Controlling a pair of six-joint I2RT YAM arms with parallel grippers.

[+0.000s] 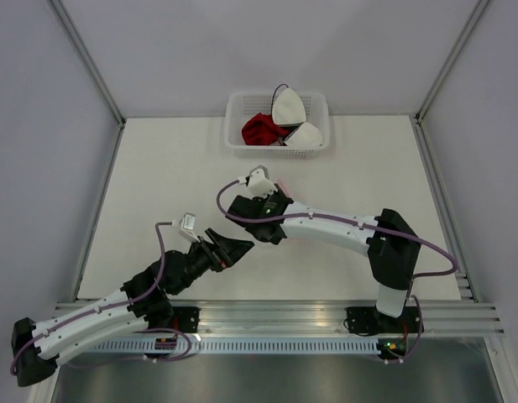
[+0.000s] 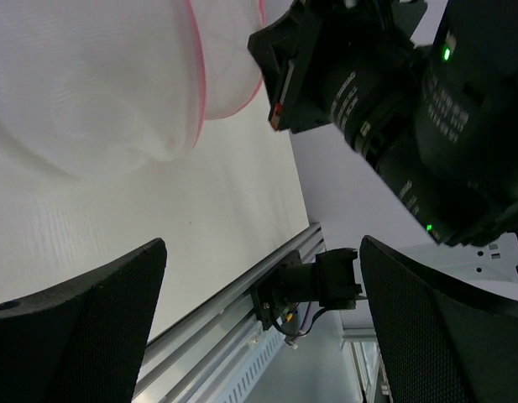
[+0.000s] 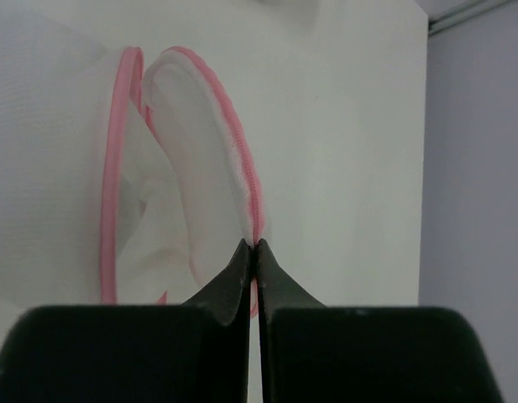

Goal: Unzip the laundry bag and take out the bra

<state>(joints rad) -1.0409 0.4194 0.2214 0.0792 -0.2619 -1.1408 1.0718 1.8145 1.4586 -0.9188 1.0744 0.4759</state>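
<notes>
The left claw (image 1: 232, 249) sat nearest the arm bases with its two black fingers (image 2: 91, 319) spread wide apart and nothing between them, well above the off-white table (image 1: 158, 185). Just beyond it, towards the middle of the table, the right claw (image 3: 252, 245) had its fingertips pressed together, pinching the pink zipper trim (image 3: 238, 143) of the small rounded laundry bag of translucent white mesh (image 3: 187, 168). The bag lay on the table under and just past that claw (from above it was mostly hidden by the right wrist, with only a sliver of pink showing beside it). In the right wrist view two pink-edged lips of the bag curved apart from each other, with pale mesh between them; what lay inside could not be made out. From the left wrist the same mesh (image 2: 91, 84) filled the upper left, close to the black body of the right arm.

At the far edge of the table stood a white rectangular slotted plastic basket (image 1: 235, 126), well apart from both claws. It held a crumpled red cloth item (image 1: 259, 128) and two white dome-shaped pieces (image 1: 289, 107).
</notes>
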